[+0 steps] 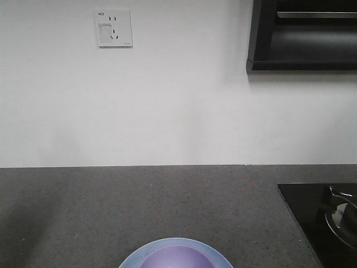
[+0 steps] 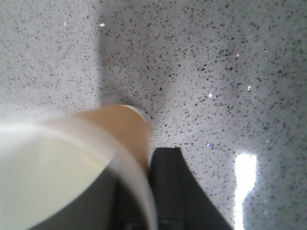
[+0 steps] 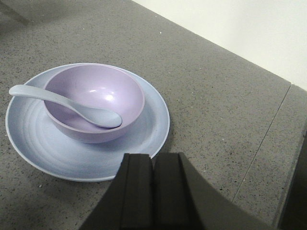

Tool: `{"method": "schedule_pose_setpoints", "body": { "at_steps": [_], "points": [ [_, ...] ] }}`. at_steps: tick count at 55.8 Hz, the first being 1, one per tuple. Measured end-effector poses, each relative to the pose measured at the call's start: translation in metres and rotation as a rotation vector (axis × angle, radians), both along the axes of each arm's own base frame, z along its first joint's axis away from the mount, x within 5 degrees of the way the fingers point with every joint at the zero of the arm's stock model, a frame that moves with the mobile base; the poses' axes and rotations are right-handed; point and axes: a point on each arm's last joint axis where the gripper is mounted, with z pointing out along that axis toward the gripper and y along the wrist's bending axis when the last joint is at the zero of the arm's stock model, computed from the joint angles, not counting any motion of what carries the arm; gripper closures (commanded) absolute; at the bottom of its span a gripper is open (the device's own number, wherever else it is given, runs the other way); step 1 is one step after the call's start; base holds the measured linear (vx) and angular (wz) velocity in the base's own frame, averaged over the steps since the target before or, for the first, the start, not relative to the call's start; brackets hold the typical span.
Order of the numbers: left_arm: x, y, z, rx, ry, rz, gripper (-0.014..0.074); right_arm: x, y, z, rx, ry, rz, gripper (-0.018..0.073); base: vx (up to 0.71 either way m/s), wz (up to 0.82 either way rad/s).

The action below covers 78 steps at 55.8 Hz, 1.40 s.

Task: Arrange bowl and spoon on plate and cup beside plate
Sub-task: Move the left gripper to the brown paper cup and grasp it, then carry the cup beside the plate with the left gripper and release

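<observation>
Cup point(image 2: 72, 158) sits gripped at its rim by left end effector point(image 2: 139, 165).

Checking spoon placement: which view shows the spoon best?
Right wrist: the spoon shows whole, scoop in the bowl, handle over its rim. Front view catches only bowl and plate edges; left wrist shows the cup, no spoon.
</observation>
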Motion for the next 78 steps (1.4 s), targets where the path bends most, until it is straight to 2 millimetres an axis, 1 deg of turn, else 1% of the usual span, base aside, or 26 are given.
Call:
{"method": "schedule_pose_setpoints", "body": {
  "at_steps": [6,9,13,19,24,27,32,38,44,62,68,78],
  "points": [
    [-0.002,-0.003,0.003,0.002,0.012,-0.038,0.0604,0.0,0.0,0.0,0.0,0.0,0.0,0.0568,0.0,0.0],
    [-0.005,-0.008,0.01,-0.003,0.008,-0.069,0.0604,0.0,0.0,0.0,0.0,-0.001,0.0,0.0568,0.0,0.0],
    [-0.007,-0.019,0.025,-0.022,-0.026,-0.123,0.0604,0.0,0.0,0.0,0.0,-0.001,0.0,0.0568,0.0,0.0],
    [-0.013,-0.047,0.052,-0.09,-0.112,-0.226,0.0602,0.0,0.0,0.0,-0.001,-0.002,0.0,0.0568,0.0,0.0],
    [-0.019,-0.075,0.072,-0.162,-0.17,-0.331,0.0601,0.0,0.0,0.0,-0.002,-0.002,0.0,0.0568,0.0,0.0],
    [-0.022,-0.094,0.081,-0.214,-0.194,-0.392,0.0601,0.0,0.0,0.0,-0.002,-0.002,0.0,0.0568,0.0,0.0],
    [-0.028,-0.121,0.09,-0.287,-0.213,-0.473,0.0599,0.0,0.0,0.0,-0.003,-0.003,-0.001,0.0568,0.0,0.0],
    [-0.036,-0.146,0.091,-0.342,-0.199,-0.55,0.0599,0.0,0.0,0.0,-0.006,-0.005,-0.001,0.0568,0.0,0.0],
    [-0.043,-0.162,0.091,-0.37,-0.183,-0.599,0.0597,0.0,-0.001,0.0,-0.015,-0.009,-0.001,0.0568,0.0,0.0],
    [-0.052,-0.182,0.09,-0.388,-0.166,-0.655,0.0596,0.001,-0.002,0.0,-0.042,-0.022,-0.003,0.0568,0.0,0.0],
    [-0.048,-0.19,0.08,-0.383,-0.131,-0.666,0.0596,0.001,-0.002,0.0,-0.043,-0.023,-0.003,0.0568,0.0,0.0],
    [-0.031,-0.201,0.054,-0.351,-0.053,-0.636,0.0596,0.001,-0.002,0.0,-0.044,-0.023,-0.003,0.0568,0.0,0.0]
  ]
}}
